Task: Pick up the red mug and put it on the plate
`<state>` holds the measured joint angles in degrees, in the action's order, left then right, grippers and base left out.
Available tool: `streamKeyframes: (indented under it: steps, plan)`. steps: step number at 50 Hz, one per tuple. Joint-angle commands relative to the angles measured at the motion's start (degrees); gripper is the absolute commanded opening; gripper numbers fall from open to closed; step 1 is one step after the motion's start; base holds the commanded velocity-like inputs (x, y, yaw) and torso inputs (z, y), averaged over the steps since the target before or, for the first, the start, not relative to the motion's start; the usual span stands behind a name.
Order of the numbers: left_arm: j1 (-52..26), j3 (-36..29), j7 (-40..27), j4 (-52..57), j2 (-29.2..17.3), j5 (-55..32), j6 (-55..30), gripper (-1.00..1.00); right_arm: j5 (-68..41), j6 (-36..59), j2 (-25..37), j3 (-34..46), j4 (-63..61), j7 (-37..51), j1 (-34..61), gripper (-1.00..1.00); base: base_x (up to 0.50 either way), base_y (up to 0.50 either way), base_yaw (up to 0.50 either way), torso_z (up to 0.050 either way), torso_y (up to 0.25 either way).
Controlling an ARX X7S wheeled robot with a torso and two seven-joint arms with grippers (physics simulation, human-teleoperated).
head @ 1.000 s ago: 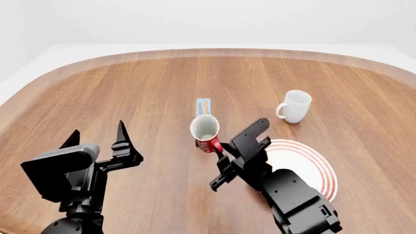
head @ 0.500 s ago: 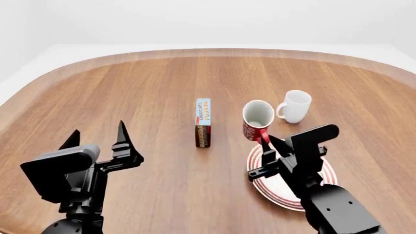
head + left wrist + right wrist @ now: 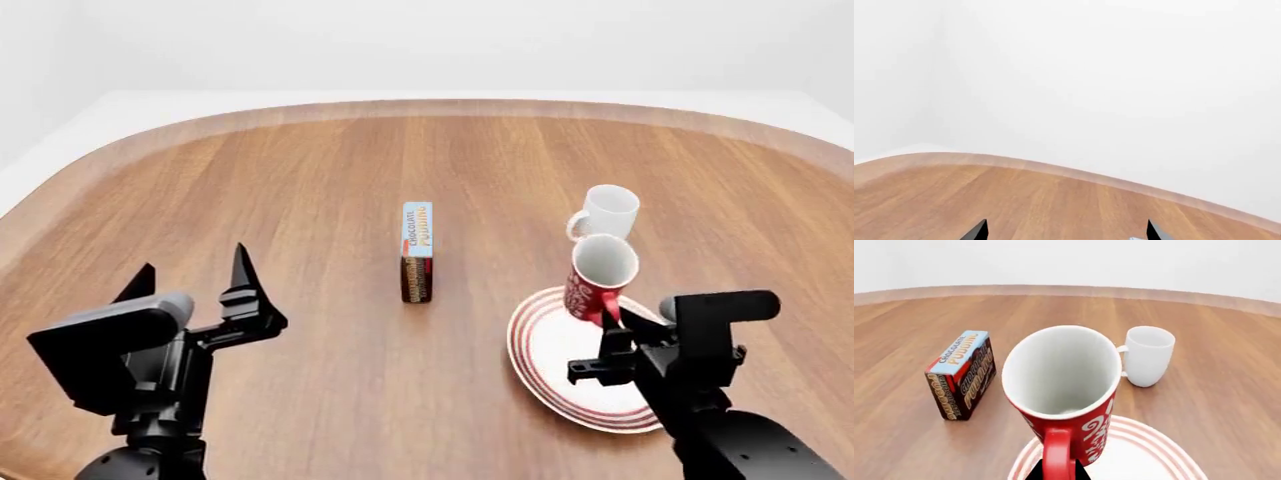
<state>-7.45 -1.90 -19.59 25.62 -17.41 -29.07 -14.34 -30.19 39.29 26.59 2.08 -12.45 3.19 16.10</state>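
The right gripper [image 3: 618, 325] is clamped on the handle of the red mug [image 3: 599, 277] — upright and apparently just clear of the plate [image 3: 554, 362], over its far part. Straight down is the move. The left gripper [image 3: 191, 283] gapes idle, holding nothing.

From my seat, the right gripper [image 3: 617, 322] has its fingertips tucked behind the handle of the tall red mug with white lettering [image 3: 597, 279], so I cannot see how they close on it. In the right wrist view that mug's [image 3: 1066, 401] handle runs down to the frame edge, and it hides part of the far rim of the round white plate with red rings [image 3: 1147, 452]. I cannot tell whether the mug touches the plate. Only two dark fingertips [image 3: 978, 231] of the left gripper show in its wrist view.
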Motion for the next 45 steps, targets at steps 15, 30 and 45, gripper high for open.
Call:
streamKeyframes:
  steps: [15, 30, 45]
  plan:
    - [-0.08, 0.16, -0.44, 0.4, -0.59, -1.05, -0.04, 1.0, -2.63, 3.65, 0.38, -2.81, 6.08, 0.13, -0.89, -1.0, 0.0, 0.0, 0.0, 0.0, 0.0]
    - [-0.09, 0.37, -0.76, 0.95, -1.0, -1.88, -0.21, 1.0, 1.32, 2.91, -0.45, 1.63, 14.54, -0.17, 5.39, -1.0, 0.0, 0.0, 0.0, 0.0, 0.001]
    - [-0.01, 0.97, -1.19, 2.0, -1.58, -3.01, -0.42, 1.0, 4.25, -0.07, -2.0, 5.41, 25.21, -3.04, 12.56, -1.0, 0.0, 0.0, 0.0, 0.0, 0.0]
